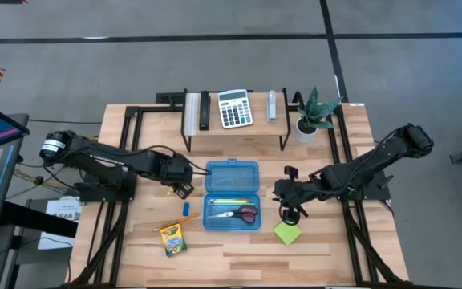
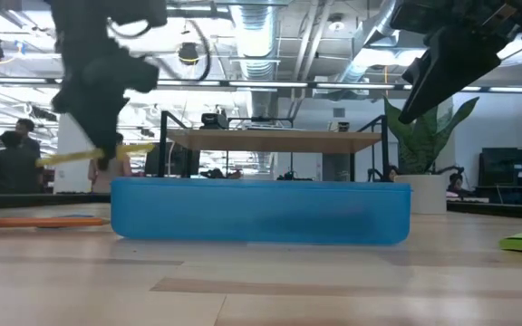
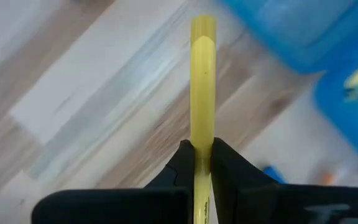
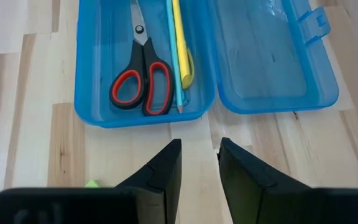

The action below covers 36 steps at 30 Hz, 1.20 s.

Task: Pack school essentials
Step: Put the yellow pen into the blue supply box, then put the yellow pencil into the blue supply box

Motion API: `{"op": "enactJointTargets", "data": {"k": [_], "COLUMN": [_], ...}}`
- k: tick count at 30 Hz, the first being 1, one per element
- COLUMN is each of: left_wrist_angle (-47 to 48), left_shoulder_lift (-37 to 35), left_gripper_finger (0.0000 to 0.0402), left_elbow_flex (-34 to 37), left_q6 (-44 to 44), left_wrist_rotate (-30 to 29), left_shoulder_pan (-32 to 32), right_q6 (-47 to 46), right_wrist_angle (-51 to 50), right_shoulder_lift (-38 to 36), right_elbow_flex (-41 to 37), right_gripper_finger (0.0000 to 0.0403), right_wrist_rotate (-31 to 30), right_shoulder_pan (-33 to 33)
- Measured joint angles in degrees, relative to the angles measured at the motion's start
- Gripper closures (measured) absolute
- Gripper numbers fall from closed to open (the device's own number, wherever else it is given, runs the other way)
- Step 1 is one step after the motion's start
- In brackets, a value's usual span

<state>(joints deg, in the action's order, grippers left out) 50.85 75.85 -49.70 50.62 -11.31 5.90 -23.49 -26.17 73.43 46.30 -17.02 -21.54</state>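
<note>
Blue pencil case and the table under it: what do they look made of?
Blue pencil case: likely hard plastic, glossy and translucent; the wood shows through its open lid. Table: pale wooden planks, smooth matte finish, with visible grain and board seams.

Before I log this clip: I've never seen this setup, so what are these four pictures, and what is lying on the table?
Two dark robot arms work at a wooden table. One picture looks straight down, one looks level across the tabletop, and one comes from a camera on each wrist. An open blue pencil case sits in the middle; inside are red-handled scissors and a yellow highlighter. A crayon box and a lime-green sticky-note pad lie on the table. On a shelf at the back sits a calculator, beside a potted plant. The left gripper is shut on another yellow highlighter. The right gripper is open and holds nothing.
</note>
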Motion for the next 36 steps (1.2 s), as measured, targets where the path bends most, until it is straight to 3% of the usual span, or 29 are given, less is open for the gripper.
{"op": "enactJointTargets", "data": {"k": [8,23,31,36], "left_wrist_angle": [-11.7,-12.1,-11.5,-4.3], "left_shoulder_lift": [3.6,30.1,34.8,33.5], "left_gripper_finger": [0.0401,0.0395,0.0301,0.0248], "left_elbow_flex": [-6.6,-28.1,-31.7,-31.7], "left_q6": [-10.1,-31.1,-34.4,-33.3], "left_wrist_rotate": [0.5,11.8,11.4,11.0], "left_shoulder_pan": [4.2,6.2,6.1,6.5], "right_q6": [0.0,-0.3,-0.5,-0.9], "right_wrist_angle": [-0.1,-3.0,-3.5,-3.5], "right_shoulder_lift": [-0.1,-0.1,-0.1,-0.1], "right_elbow_flex": [0.0,0.0,0.0,0.0], "right_gripper_finger": [0.0276,0.0276,0.0276,0.0276], "right_wrist_rotate": [-0.2,-0.3,-0.2,-0.1], "right_shoulder_pan": [1.6,4.3,4.3,4.3]}}
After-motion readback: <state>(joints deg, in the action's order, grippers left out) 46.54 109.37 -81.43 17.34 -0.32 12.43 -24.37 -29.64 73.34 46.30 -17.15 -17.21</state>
